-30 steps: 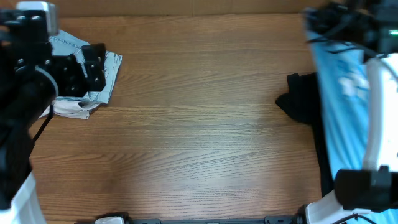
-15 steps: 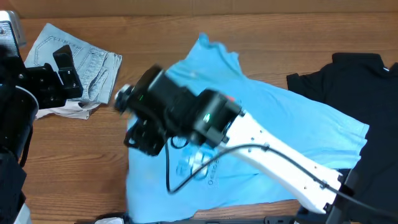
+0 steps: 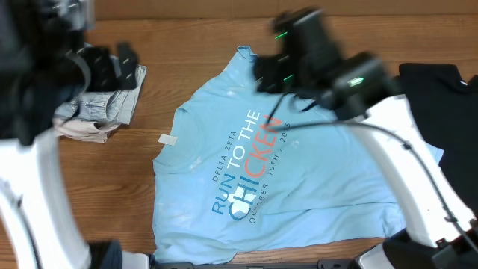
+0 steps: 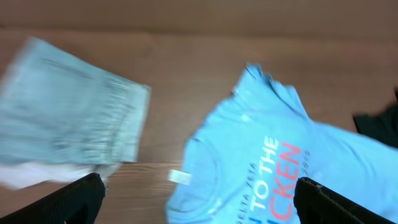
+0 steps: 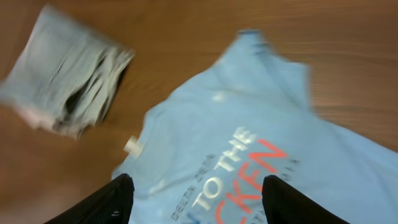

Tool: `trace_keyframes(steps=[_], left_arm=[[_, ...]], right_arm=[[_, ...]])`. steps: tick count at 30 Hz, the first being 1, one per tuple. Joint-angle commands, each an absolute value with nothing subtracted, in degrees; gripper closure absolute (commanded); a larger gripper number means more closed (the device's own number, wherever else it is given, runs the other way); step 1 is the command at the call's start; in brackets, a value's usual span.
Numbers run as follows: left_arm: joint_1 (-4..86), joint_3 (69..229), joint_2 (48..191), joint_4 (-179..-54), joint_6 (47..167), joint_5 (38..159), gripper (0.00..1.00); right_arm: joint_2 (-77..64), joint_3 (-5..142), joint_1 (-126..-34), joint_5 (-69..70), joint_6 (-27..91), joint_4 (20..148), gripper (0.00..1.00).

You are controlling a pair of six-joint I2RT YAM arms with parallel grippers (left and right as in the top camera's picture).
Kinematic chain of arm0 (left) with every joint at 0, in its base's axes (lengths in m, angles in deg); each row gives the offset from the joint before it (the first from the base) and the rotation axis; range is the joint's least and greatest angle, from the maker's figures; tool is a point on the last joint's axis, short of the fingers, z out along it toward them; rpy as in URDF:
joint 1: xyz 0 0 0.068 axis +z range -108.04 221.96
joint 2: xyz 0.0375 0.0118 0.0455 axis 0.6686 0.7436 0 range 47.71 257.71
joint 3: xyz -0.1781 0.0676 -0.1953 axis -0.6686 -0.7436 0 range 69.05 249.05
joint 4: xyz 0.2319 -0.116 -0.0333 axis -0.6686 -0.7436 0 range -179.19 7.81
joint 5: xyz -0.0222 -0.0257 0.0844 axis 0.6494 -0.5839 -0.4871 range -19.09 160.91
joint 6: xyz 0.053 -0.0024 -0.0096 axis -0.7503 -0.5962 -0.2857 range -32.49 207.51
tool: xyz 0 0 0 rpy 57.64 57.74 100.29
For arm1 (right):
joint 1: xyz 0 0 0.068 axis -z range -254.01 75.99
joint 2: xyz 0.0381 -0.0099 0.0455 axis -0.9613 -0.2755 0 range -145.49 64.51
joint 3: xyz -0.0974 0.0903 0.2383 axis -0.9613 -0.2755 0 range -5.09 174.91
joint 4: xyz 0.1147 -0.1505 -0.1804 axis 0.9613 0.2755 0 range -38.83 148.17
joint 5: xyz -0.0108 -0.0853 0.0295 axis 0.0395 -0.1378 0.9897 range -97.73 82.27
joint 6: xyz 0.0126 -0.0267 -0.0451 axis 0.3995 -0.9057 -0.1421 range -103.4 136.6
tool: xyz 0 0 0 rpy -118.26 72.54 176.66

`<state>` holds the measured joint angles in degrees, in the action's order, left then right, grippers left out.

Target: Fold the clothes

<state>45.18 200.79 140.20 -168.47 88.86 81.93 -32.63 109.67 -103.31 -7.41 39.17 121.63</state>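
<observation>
Both jaws wide apart, empty; light blue T-shirt (image 3: 299, 187) still partly covered by the right arm, print exposed.

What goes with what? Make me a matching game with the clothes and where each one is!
Things:
1. light blue T-shirt
2. pale denim shorts
3. black T-shirt
4. white tag

Places, as seen from overhead:
A. at the far right
B. sticking out at the blue shirt's collar
C. spread out in the middle, words facing up
D. bunched at the far left

Pairs: 1-C, 2-D, 3-A, 4-B.
</observation>
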Motion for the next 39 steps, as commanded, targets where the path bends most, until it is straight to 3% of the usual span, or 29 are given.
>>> trace_keyframes(steps=[1, 3, 5, 6, 7, 8, 16, 24, 33, 39], left_arm=[[40.8, 201.2, 149.5, -168.1, 86.5, 88.1, 0.0], [38.1, 201.2, 155.0, -167.6, 83.4, 91.4, 0.06], [35.1, 201.2, 160.7, -166.6, 81.2, 94.7, 0.32], [32.4, 201.2, 166.4, -165.4, 79.3, 94.9, 0.65], [31.1, 201.2, 169.4, -164.5, 79.1, 93.9, 0.85], [30.1, 201.2, 172.3, -163.6, 79.2, 93.5, 0.96], [26.5, 201.2, 188.8, -150.1, 81.3, 93.4, 0.96], [27.6, 201.2, 196.6, -142.7, 84.1, 92.0, 0.96], [32.8, 200.7, 199.3, -146.1, 91.1, 70.5, 0.96], [43.7, 200.8, 199.3, -147.5, 91.4, 62.6, 0.96]], right_arm=[[-30.7, 110.5, -95.9, -1.2, 43.7, 122.9, 0.3], [-30.8, 110.5, -91.7, 0.7, 44.1, 124.1, 0.3], [-30.8, 110.5, -88.1, 1.5, 45.0, 125.5, 0.28], [-30.8, 110.5, -85.2, 1.6, 45.0, 126.7, 0.27], [-30.8, 110.5, -83.8, 1.6, 45.0, 127.3, 0.27], [-30.8, 110.5, -82.9, 1.6, 45.0, 127.9, 0.27], [-31.2, 110.4, -80.3, -0.7, 44.7, 131.4, 0.24], [-33.8, 110.4, -80.3, -1.7, 44.7, 134.5, 0.22], [-37.8, 110.4, -80.3, -1.7, 44.7, 134.8, 0.22], [-40.6, 110.4, -80.3, -5.6, 44.7, 135.1, 0.2]])
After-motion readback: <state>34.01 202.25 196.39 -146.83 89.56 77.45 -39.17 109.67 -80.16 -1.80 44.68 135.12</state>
